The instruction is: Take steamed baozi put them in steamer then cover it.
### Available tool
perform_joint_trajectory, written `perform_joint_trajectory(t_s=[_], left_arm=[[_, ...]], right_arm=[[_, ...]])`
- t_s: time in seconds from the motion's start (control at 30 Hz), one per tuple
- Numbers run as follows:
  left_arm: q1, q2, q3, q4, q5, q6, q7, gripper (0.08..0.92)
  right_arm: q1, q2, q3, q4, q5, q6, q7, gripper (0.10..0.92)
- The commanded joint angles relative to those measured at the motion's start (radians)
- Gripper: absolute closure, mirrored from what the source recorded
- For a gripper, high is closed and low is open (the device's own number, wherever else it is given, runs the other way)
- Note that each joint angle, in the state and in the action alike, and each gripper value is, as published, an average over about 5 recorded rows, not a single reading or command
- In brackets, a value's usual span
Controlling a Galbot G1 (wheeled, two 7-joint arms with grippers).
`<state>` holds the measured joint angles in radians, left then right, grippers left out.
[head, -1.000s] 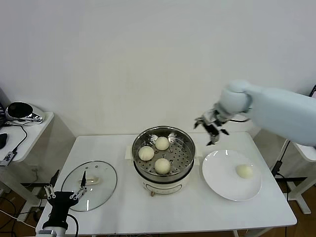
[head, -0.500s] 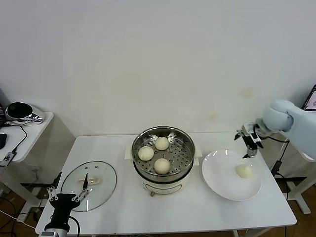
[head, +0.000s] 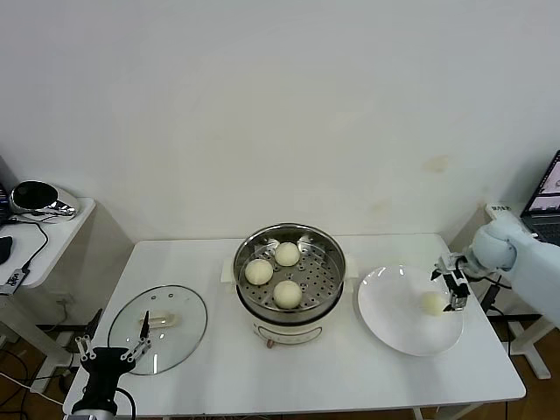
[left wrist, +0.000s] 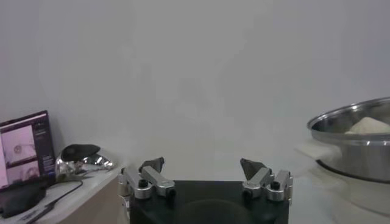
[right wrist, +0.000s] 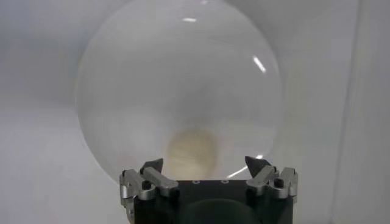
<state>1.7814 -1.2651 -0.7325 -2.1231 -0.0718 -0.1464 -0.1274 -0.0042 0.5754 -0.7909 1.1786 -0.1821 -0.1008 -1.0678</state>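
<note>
Fig.: R claw [head: 453, 289] spread open, holding nothing, over plate [head: 394, 328].
Last baozi [head: 431, 303] just beside its tips; steamer [head: 290, 271] w/ three buns well off; cover [head: 158, 318] by open L claw [head: 108, 349].

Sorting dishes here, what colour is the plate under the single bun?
White plate; head view shows it best.

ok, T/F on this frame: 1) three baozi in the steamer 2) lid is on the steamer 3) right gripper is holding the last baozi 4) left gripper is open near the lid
1) True: three baozi sit in the steamer.
2) False: the lid lies on the table, left of the steamer.
3) False: the right gripper is open above the last baozi on the plate, not gripping it.
4) True: the left gripper is open by the lid's near edge.
</note>
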Motion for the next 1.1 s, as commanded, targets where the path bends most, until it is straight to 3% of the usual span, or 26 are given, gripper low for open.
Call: perform_joint_trajectory(t_s=[0.03,0.33,0.63,1.1], left_arm=[[0.003,-0.003,-0.006,0.001,-0.001,0.000,0.000,0.177],[-0.001,-0.006,-0.003,0.008,-0.001,-0.001,0.000,0.177],[-0.006,-0.008,0.000,0.012,-0.001,-0.001,0.000,0.177],[-0.002,-0.009,-0.003,0.007,-0.001,-0.002,-0.001,0.177]], right_arm=[[-0.120,0.071,0.110,-0.116,-0.080,0.008,0.006,0.203],[-0.118,0.112,0.115,-0.168,-0.108,-0.002,0.004,0.209],[-0.116,0.131,0.120,-0.180,-0.113,-0.007,0.005,0.274],[-0.024,0.088,0.042,-0.107,-0.058,-0.045,-0.010,0.460]])
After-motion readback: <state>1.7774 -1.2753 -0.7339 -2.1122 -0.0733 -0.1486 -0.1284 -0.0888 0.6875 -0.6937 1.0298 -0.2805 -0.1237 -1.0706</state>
